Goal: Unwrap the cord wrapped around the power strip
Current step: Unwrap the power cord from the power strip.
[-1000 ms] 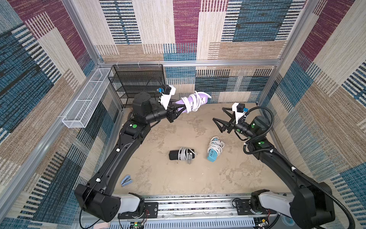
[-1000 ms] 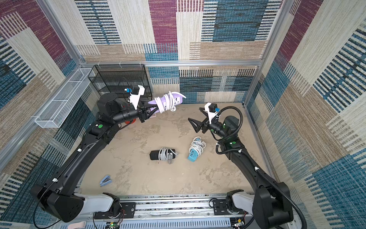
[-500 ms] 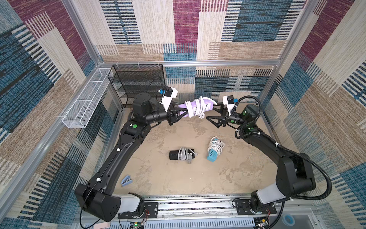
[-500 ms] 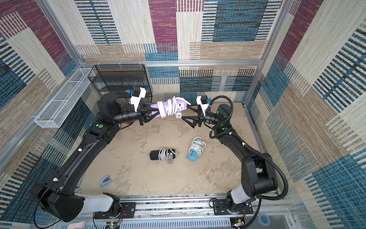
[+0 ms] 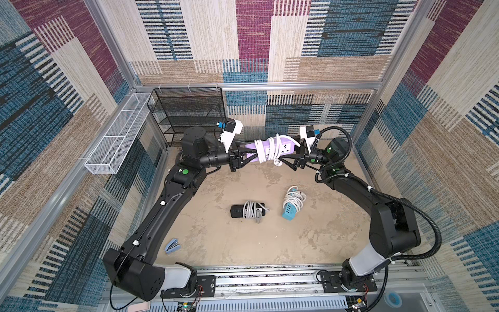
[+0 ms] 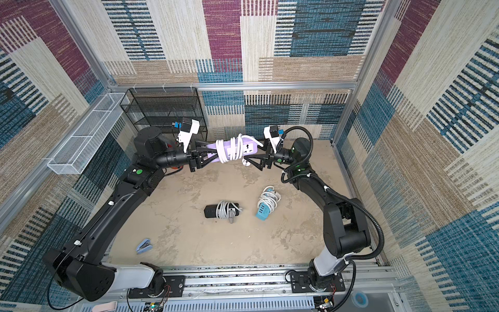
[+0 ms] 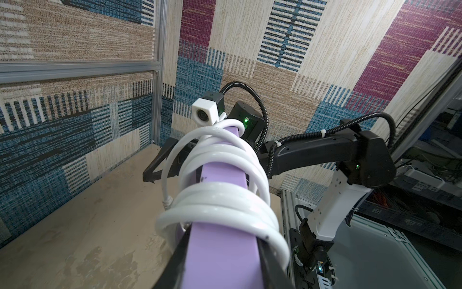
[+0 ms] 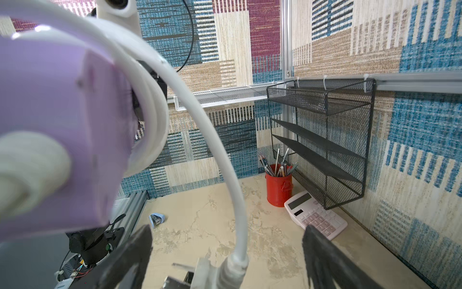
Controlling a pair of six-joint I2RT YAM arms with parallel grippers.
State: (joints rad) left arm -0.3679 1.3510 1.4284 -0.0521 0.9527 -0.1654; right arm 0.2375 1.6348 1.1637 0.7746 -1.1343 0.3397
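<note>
The purple power strip (image 5: 282, 146) (image 6: 247, 148) hangs in the air at the back, with the white cord (image 5: 266, 150) (image 6: 229, 151) coiled round its middle. My left gripper (image 5: 244, 156) (image 7: 222, 237) is shut on one end of the strip. The cord's loose end drops to a white plug (image 5: 277, 162) (image 8: 207, 272) under the other end. My right gripper (image 5: 286, 155) (image 8: 227, 232) is open there, one finger on each side of the dangling cord and plug, touching neither.
On the table lie a black power strip (image 5: 247, 211) and a blue one (image 5: 291, 206), both cord-wrapped, and a blue stapler (image 5: 172, 245). A black mesh shelf (image 5: 189, 113), white wire basket (image 5: 116, 135), red pencil cup (image 8: 278, 186) and calculator (image 8: 315, 215) stand at the back left.
My right arm swung in from the right to the strip's free end, so its fingers now flank the hanging plug. My left arm levelled the strip and brought it toward the middle.
</note>
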